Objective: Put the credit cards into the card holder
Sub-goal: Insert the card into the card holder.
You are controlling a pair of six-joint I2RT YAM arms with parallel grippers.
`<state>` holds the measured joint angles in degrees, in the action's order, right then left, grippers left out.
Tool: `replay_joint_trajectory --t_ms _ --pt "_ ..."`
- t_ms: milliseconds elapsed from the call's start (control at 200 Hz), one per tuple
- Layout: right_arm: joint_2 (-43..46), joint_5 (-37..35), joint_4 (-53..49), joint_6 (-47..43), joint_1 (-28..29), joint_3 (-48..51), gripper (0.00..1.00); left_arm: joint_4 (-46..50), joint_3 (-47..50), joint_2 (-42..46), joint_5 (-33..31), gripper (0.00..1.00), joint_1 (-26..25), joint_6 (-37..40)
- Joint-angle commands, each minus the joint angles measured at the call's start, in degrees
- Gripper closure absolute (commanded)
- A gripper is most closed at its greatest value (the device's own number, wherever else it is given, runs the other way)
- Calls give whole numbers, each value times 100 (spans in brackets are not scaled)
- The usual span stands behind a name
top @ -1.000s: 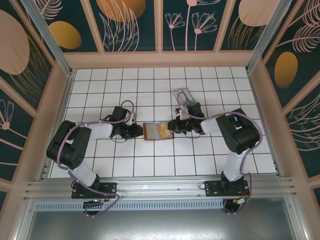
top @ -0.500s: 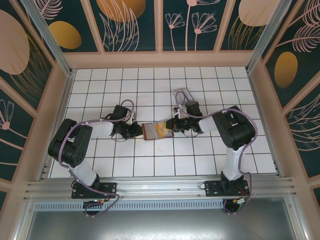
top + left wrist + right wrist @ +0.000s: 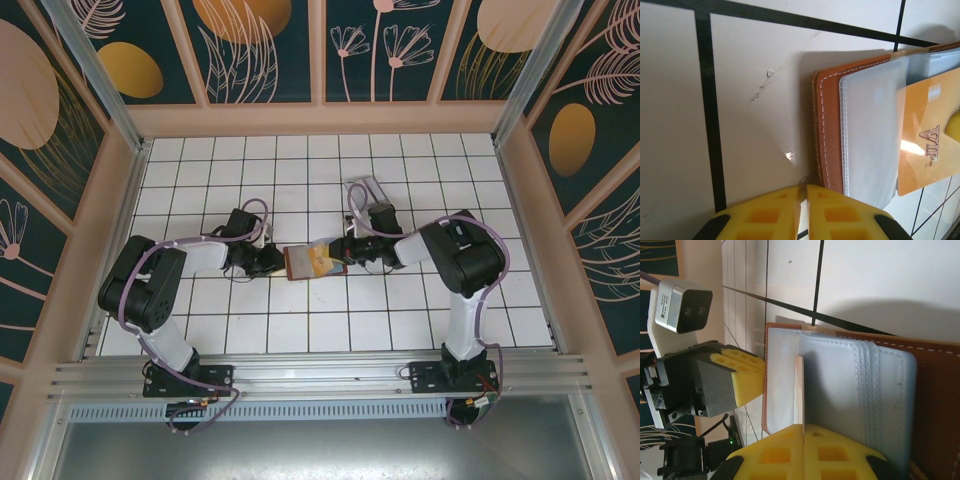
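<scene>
Though pale — gridded tile floor, floral walls

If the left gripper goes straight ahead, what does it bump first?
Probably the card holder. Its brown stitched edge lies just ahead of the left gripper, slightly off to one side. How close they are is hard to judge.

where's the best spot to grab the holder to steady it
Take the holder by its bare leather edge, coming in low from the robot's left. It lies open and flat, that strip pokes out past the sleeves, and the right pincer holds a card at the other side.
</scene>
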<state>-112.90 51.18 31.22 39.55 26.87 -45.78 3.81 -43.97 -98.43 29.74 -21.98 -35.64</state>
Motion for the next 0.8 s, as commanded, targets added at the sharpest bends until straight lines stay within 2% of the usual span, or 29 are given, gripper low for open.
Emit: replay_joint_trajectory --t_ms 0,185,420,671,796 --pt "-284 -158 244 235 102 -102 100 -220 23 -226 -407 85 -52 -66" --pt "-387 -386 505 445 251 -209 100 -181 34 -201 -424 85 -52 -39" --pt "-503 -609 1532 896 494 32 100 -318 85 -221 -432 85 -53 -142" --pt "-496 -666 1258 915 713 -57 100 -367 109 -200 -549 87 -52 -147" --pt "-365 -811 833 687 684 -63 95 -302 15 -286 -548 88 -52 -110"
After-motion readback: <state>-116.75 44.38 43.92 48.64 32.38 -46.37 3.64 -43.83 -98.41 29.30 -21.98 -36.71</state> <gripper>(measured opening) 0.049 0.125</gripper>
